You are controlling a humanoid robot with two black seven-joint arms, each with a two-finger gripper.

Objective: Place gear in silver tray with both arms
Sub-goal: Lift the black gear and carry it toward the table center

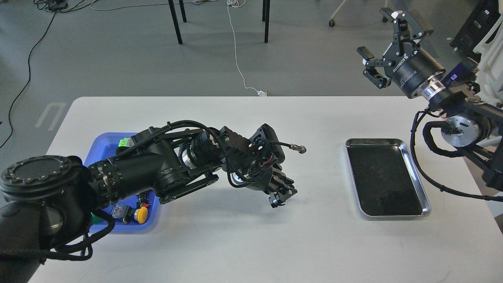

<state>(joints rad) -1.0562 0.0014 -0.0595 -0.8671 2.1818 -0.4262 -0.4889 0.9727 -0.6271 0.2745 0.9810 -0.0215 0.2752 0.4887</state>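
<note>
Left tool (282, 193) sits low over the bare bench (251, 243), pointing down and toward the camera, roughly midway between the blue tray (103, 142) on its left and the silver tray (416, 155) well off to its right. Dark; its two fingers cannot be separated, so I cannot tell whether it is open, closed, or carrying anything. No gear visible between the fingers or on the bench beneath them.

Right tool (387, 47) is held high above and beyond the far right corner of the bench, fingers spread wide with nothing between them. Judgement: parked up and clear so it does not shade or crowd the silver tray, and ready to receive a handover, since the task calls for both arms.

Silver tray lies flat on the bench, below and nearer than the right tool; dark bottom shows no part in it. Task thing, the gear: cannot be located with certainty. Blue tray, mostly hidden under the left arm, holds small parts, among them a yellow round piece (141, 214) at its near edge; too small to name any as a gear.

Judgement: placement not yet done. The left arm reaches from the parts side while the silver tray is on the right arm's side, which explains the two-arm plan: a transfer somewhere between the trays
</note>
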